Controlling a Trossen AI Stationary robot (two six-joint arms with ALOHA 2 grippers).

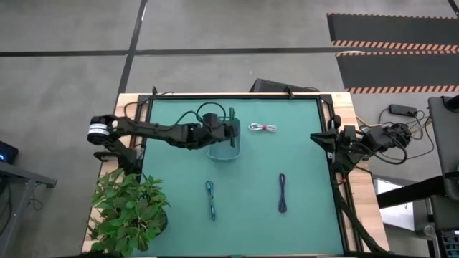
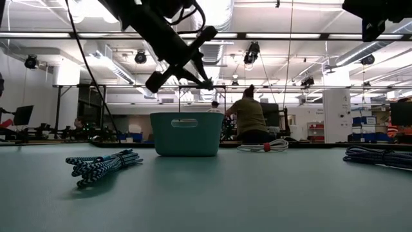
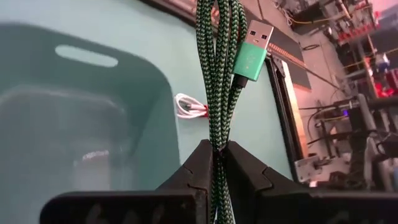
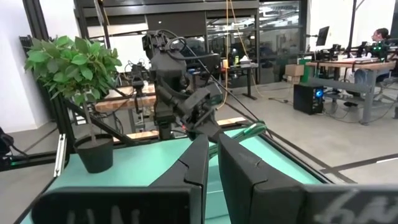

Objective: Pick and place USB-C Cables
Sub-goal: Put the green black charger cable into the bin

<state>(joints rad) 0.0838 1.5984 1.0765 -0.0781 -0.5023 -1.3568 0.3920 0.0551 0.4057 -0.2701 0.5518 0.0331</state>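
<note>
The left gripper [image 3: 217, 163] pinches the green cable [image 3: 219, 68], a braided bundle with a herringbone weave, folded into several strands that run out past the fingertips; its flat metal plug in a pale green shell [image 3: 252, 53] sits at the far end of the bundle. In the high view the gripper [image 1: 231, 127] hangs over the far rim of the bin [image 1: 224, 150], a teal plastic tub with rounded corners, smooth walls and a slot handle [image 3: 86, 56]; the bin's open mouth lies directly under the wrist, its walls close on the near side.

Just beyond the bin's edge, on the side away from the left arm, lies the white cable [image 1: 262, 127], a small coil with a red tie; the mat between it and the bin is bare. Nearer the front edge of the table, well apart from the gripper, lie the blue cable [image 1: 211, 198], a braided bundle with striped weave, and the purple cable [image 1: 282, 193], a long narrow loop; a wide stretch of smooth teal mat [image 1: 244, 193] separates them. A potted plant [image 1: 129, 208] stands at the left front corner, beside the left arm's base.

The right gripper [image 4: 211, 163] waits at the right table edge, fingers pressed nearly together and holding nothing; in the high view it sits well clear of every cable [image 1: 320, 139].
</note>
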